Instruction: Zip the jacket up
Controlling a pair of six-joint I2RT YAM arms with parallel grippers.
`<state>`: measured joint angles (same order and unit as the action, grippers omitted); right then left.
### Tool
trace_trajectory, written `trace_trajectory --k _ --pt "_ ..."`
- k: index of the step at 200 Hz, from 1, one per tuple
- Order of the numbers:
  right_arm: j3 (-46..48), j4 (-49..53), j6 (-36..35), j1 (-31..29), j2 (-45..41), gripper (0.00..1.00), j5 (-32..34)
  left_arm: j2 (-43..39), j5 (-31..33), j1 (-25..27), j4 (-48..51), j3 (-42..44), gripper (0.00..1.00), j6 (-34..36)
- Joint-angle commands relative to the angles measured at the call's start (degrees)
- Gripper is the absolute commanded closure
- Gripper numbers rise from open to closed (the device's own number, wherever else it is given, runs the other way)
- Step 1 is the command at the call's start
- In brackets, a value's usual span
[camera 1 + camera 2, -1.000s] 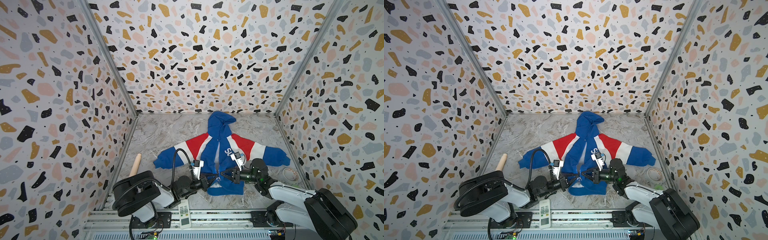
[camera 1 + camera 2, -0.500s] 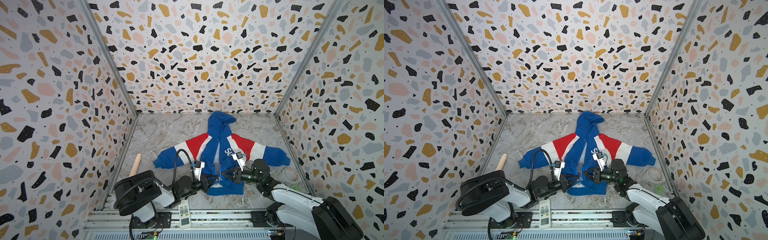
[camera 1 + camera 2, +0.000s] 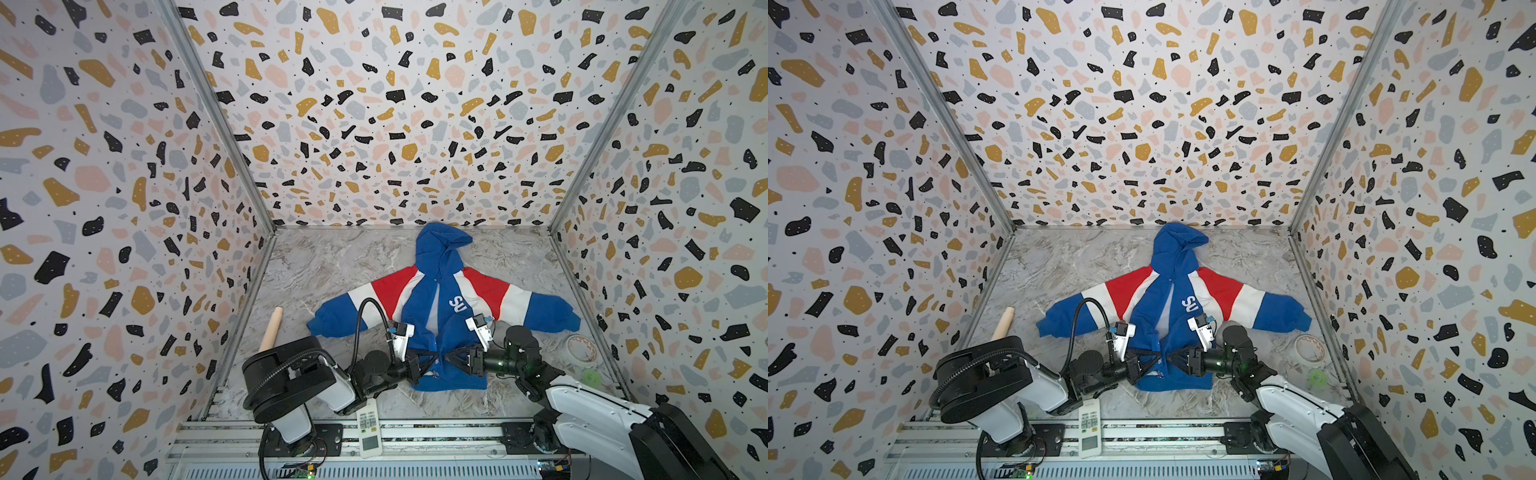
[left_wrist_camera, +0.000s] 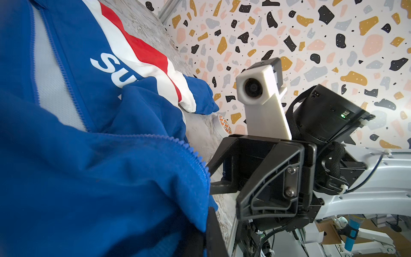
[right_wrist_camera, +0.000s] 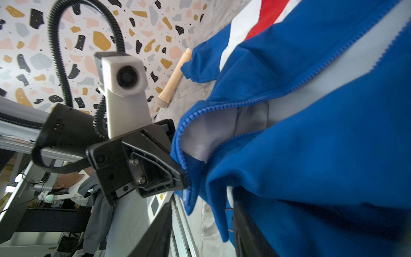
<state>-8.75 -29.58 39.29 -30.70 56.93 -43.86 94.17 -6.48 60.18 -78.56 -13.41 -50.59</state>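
Note:
The jacket (image 3: 440, 299) (image 3: 1167, 299) lies flat on the marble table, hood to the back, sleeves spread, front unzipped with white lining showing. Both grippers meet at its bottom hem. My left gripper (image 3: 432, 359) (image 3: 1156, 359) (image 4: 206, 235) is shut on the hem of one front panel (image 4: 111, 178); the right wrist view shows that gripper (image 5: 182, 175) pinching the toothed edge. My right gripper (image 3: 451, 357) (image 3: 1173, 357) (image 5: 200, 233) stands open, and a blue fold of the other panel (image 5: 311, 155) hangs loose between its fingers.
A wooden stick (image 3: 272, 328) (image 3: 1003, 328) lies by the left wall. A white remote (image 3: 369, 428) (image 3: 1090, 428) rests on the front rail. A tape roll (image 3: 582, 347) (image 3: 1308, 348) and a small green object (image 3: 589, 377) sit at the right wall.
My right gripper's jaws have gone from shut to apart at the hem. The left gripper has kept its grip and place.

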Motion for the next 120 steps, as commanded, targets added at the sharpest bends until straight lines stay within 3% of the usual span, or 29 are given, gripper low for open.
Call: trace_trajectory --k 1,51,120 --pt "-1.25 6.51 -3.1 -1.09 -0.81 0.51 2.36 -1.18 1.5 0.33 -2.5 0.65 1.0 0.29" --pt "-5.52 13.02 -7.64 -10.25 2.17 0.47 9.49 -2.64 3.62 0.37 1.9 0.58 1.0 1.59" --pt "-10.49 15.8 -12.52 -12.19 8.56 0.51 12.03 -4.11 4.81 0.29 2.31 2.07 1.0 1.59"
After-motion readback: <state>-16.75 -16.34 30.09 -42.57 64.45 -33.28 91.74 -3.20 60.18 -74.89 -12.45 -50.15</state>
